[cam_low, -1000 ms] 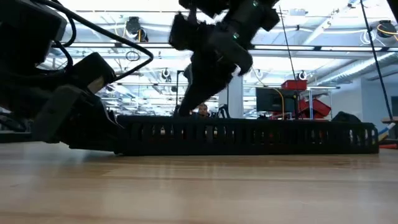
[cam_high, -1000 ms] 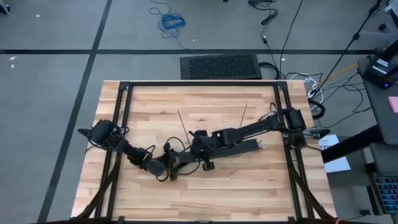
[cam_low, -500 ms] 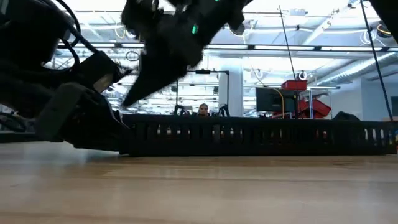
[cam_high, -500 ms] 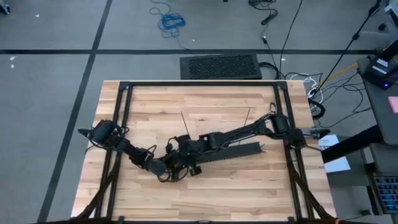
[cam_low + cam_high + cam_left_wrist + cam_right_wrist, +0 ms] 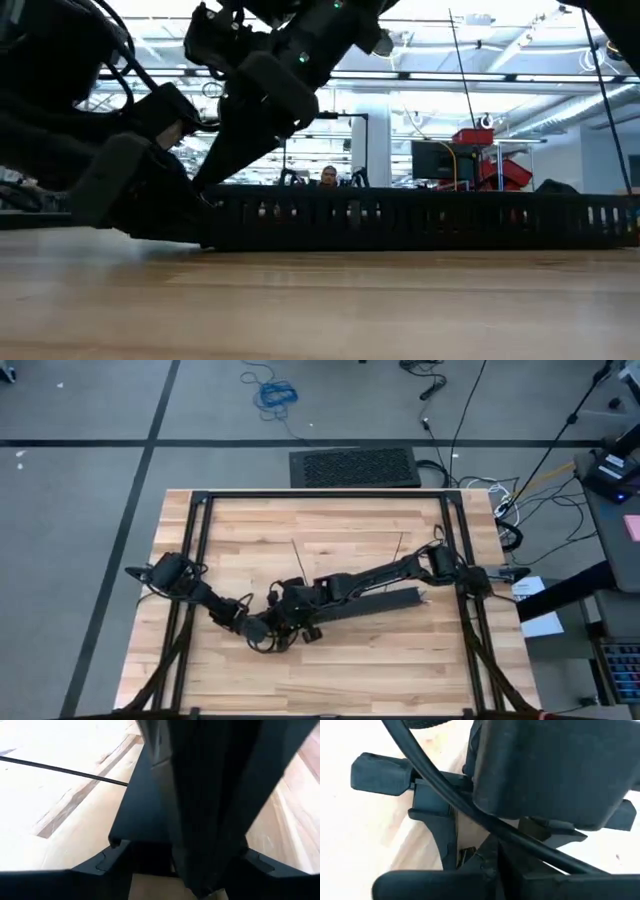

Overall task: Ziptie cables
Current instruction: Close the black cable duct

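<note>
From above, your left claw and right claw crowd together at the left end of the bar, mid-surface; you cannot tell how either claw's fingers stand. Two zipties lie straight toward the far edge, with bare wood around them. The near half is bare wood too.

At table level, the bar spans the width, with bare wood before it.

The left wrist shows one ziptie lying on the wood. The cables cannot be made out.
</note>
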